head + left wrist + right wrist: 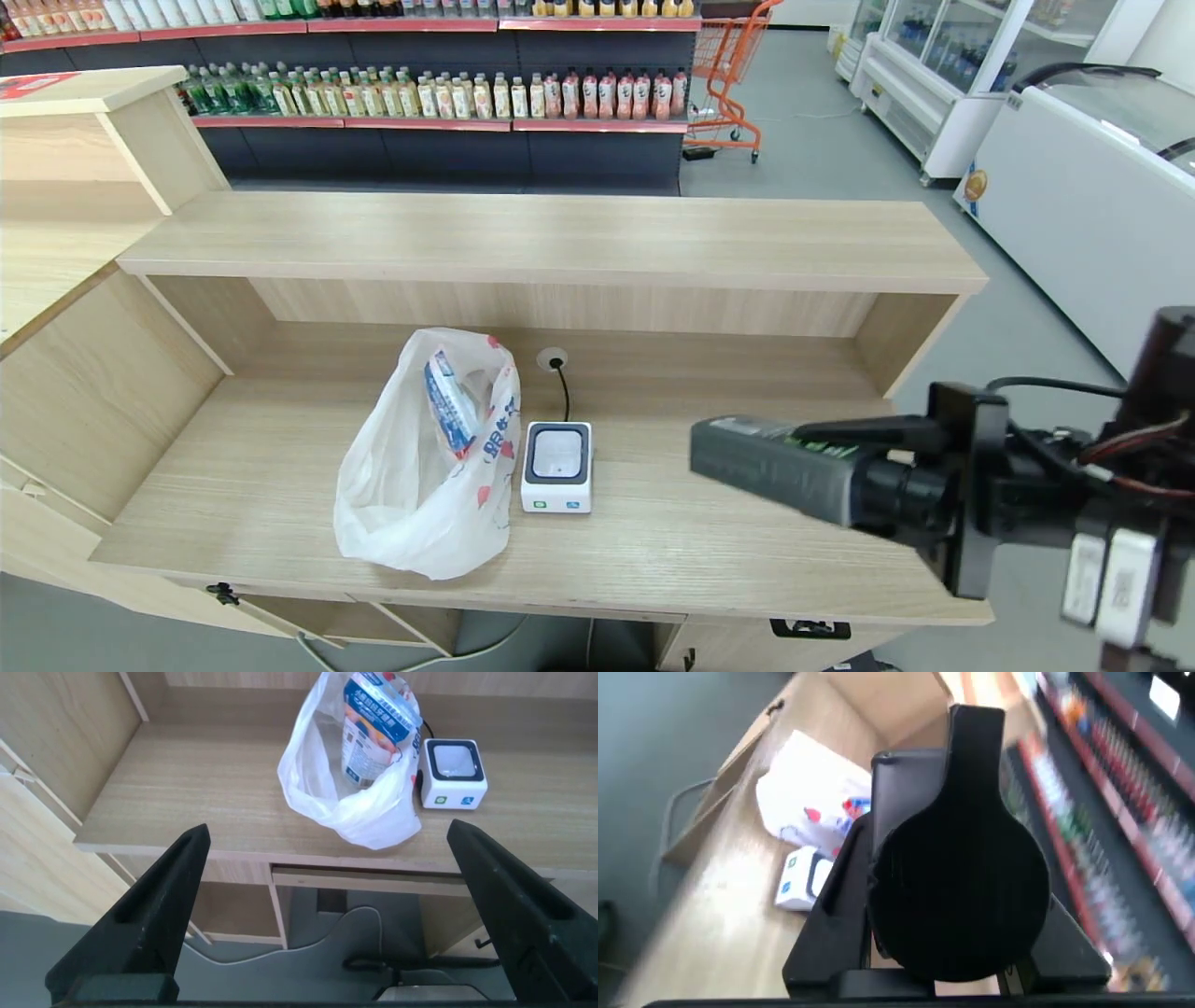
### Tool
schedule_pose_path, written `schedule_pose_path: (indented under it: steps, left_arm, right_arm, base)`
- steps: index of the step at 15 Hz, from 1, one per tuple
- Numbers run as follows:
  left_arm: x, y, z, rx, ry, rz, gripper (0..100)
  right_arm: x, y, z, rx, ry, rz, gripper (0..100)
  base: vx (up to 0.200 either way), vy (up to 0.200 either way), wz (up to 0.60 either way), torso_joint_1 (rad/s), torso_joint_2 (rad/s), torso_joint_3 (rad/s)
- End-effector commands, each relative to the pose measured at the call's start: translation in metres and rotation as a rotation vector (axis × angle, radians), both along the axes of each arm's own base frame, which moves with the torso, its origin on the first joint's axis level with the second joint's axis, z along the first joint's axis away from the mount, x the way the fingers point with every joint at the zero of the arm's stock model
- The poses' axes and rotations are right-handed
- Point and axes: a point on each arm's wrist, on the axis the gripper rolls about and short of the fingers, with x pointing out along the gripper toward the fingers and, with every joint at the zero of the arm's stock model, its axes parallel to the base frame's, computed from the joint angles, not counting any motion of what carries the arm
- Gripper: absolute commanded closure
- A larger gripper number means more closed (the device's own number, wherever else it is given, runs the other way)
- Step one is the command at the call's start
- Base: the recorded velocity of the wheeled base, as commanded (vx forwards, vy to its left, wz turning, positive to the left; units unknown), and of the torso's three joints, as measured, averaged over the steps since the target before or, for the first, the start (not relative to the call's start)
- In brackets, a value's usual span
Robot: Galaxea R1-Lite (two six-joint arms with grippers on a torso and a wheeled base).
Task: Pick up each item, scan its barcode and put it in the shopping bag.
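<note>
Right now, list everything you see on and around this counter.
shopping bag: one, white, printed, open on the counter
packet: one, blue-white, inside the bag
scanner: one, white, dark top, beside the bag
cable: one, black, behind scanner
box: one, dark grey, in right gripper
counter: one, light wood
bottles: many, mixed colours, shelves behind
cart: one, orange, aisle behind
freezers: two, white, far right
left gripper: one, black, open, before the counter
right gripper: one, black, holding box
</note>
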Motion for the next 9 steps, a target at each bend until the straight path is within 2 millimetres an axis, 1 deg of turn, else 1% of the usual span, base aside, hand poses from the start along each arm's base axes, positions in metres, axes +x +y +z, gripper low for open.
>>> schedule_pose_path:
  steps: [1, 2, 3, 4, 5, 6, 7, 8, 9]
  left_arm:
    - [0.0, 0.0, 0.0, 0.0, -0.001, 0.0, 0]
    - [0.0, 0.0, 0.0, 0.0, -0.001, 0.0, 0]
    - [0.0, 0.0, 0.0, 0.0, -0.001, 0.0, 0]
    - [0.0, 0.0, 0.0, 0.0, -0.001, 0.0, 0]
    - [0.0, 0.0, 0.0, 0.0, -0.001, 0.0, 0]
    - [0.0, 0.0, 0.0, 0.0, -0.001, 0.0, 0]
    - [0.0, 0.0, 0.0, 0.0, -0.001, 0.0, 0]
    - [0.0, 0.0, 0.0, 0.0, -0.001, 0.0, 0]
    - [0.0, 0.0, 0.0, 0.0, -0.001, 0.0, 0]
  right_arm:
    - [-0.024, -0.052, 0.024, 0.19, 0.272, -0.312, 100]
    - [-0.023, -0.059, 0.017, 0.26, 0.43, -0.43, 100]
    - [-0.02, -0.062, 0.01, 0.364, 0.649, -0.556, 100]
    - [-0.018, -0.062, 0.004, 0.448, 0.82, -0.618, 100]
    - [-0.012, -0.061, -0.004, 0.55, 1.048, -0.642, 100]
    - [-0.003, -0.057, -0.011, 0.589, 1.182, -0.646, 100]
    - [0.008, -0.052, -0.014, 0.626, 1.29, -0.642, 100]
    - [0.014, -0.05, -0.015, 0.65, 1.345, -0.64, 100]
    - [0.024, -0.045, -0.014, 0.696, 1.44, -0.625, 100]
  base:
    - [0.0, 0.0, 0.0, 0.0, 0.0, 0.0]
    - [0.0, 0.0, 0.0, 0.0, 0.0, 0.0]
    - [0.0, 0.0, 0.0, 0.0, 0.0, 0.0]
    - [0.0, 0.0, 0.0, 0.0, 0.0, 0.0]
    - [0.0, 0.0, 0.0, 0.0, 0.0, 0.0]
    - [0.0, 0.0, 0.0, 0.0, 0.0, 0.0]
    - [0.0, 0.0, 0.0, 0.0, 0.0, 0.0]
    - [0.0, 0.0, 0.0, 0.0, 0.0, 0.0]
    - [0.0, 0.0, 0.0, 0.0, 0.0, 0.0]
